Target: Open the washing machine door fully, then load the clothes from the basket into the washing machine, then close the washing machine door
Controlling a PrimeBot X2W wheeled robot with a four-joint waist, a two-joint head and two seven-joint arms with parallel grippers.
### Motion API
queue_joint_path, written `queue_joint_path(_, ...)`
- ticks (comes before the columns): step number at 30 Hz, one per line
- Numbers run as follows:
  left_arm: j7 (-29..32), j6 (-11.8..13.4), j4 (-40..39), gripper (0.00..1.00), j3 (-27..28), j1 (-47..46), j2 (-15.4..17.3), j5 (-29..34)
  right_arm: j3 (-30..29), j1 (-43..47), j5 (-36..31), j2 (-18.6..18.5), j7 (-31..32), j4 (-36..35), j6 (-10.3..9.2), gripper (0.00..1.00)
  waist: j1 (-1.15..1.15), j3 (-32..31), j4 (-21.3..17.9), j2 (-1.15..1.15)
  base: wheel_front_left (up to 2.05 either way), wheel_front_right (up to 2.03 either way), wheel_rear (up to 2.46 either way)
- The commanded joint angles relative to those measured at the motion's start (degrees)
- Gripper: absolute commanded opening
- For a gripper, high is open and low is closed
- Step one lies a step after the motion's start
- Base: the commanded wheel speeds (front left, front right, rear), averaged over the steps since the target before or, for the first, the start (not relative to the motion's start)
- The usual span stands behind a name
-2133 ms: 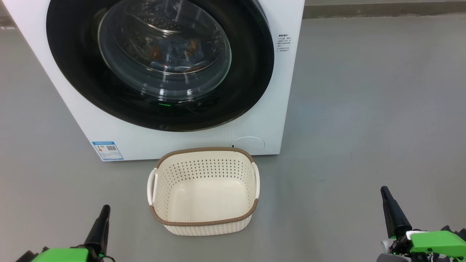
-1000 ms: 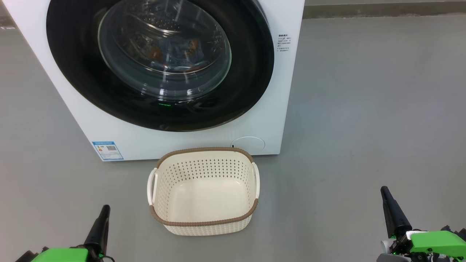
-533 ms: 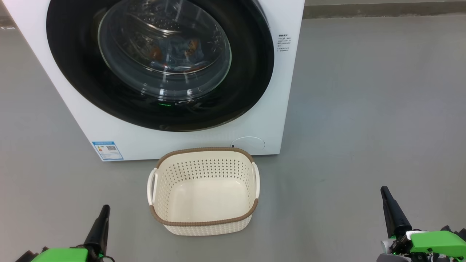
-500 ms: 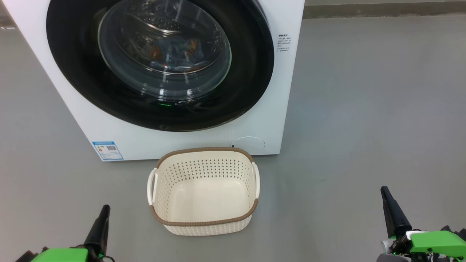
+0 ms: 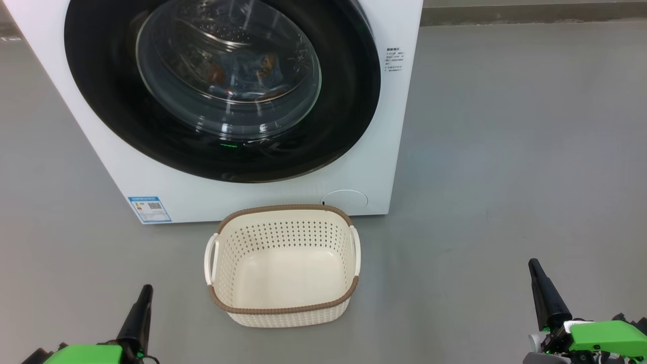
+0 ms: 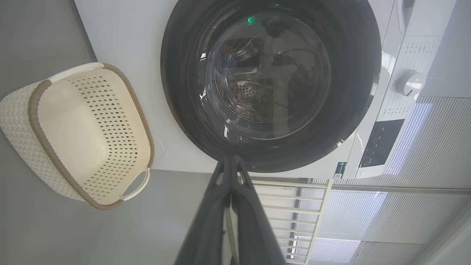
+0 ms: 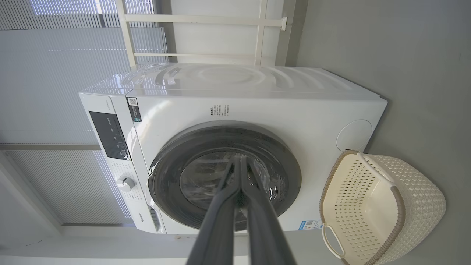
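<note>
Glossy black plastic rimmed the large round door (image 5: 349, 101) of the big white boxy front-loading washing machine (image 5: 389, 151), and that door sat flush against the machine's front, shut. Behind its bulging clear glass, inside the washing machine's steel drum, lay the clothes (image 5: 242, 71), light blue fabric with orange printed patches. A cream-white piece could not be made out through the reflections. Just in front of the washing machine, on the grey floor (image 5: 505, 151), stood the small cream-white perforated plastic basket (image 5: 283, 309) with its brown woven-look rim, holding nothing.

The left hand (image 5: 143, 301) hung well back from the washing machine, nearer the side with the blue label sticker (image 5: 150, 209). Its two long dark fingers were pressed together on nothing, and in the left wrist view they met at the tips. The right hand (image 5: 537, 275) hung as far back on the machine's other side, its fingers likewise together and empty, aimed at the door in the right wrist view.

Judged from this layout, all three steps looked done, so the step in hand seemed to be the task's end. Whether the latch had caught could not be told. If it had not, the next move would call for a light push on the door's rim with the fingers together.
</note>
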Motion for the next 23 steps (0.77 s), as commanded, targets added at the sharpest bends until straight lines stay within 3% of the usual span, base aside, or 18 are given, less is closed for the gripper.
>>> queue_joint_path(1,0.3,-0.6,-1.1,0.0,2.1,-2.5,0.8,-0.1,1.3,-2.4,0.3,-0.2,0.4,-1.4,0.1,0.0,0.0,0.0,0.0,0.0,0.0,0.0,0.0)
queue_joint_path(23,0.3,-0.6,-1.1,0.0,2.1,-2.5,0.8,-0.1,1.3,-2.4,0.3,-0.2,0.4,-1.4,0.1,0.0,0.0,0.0,0.0,0.0,0.0,0.0,0.0)
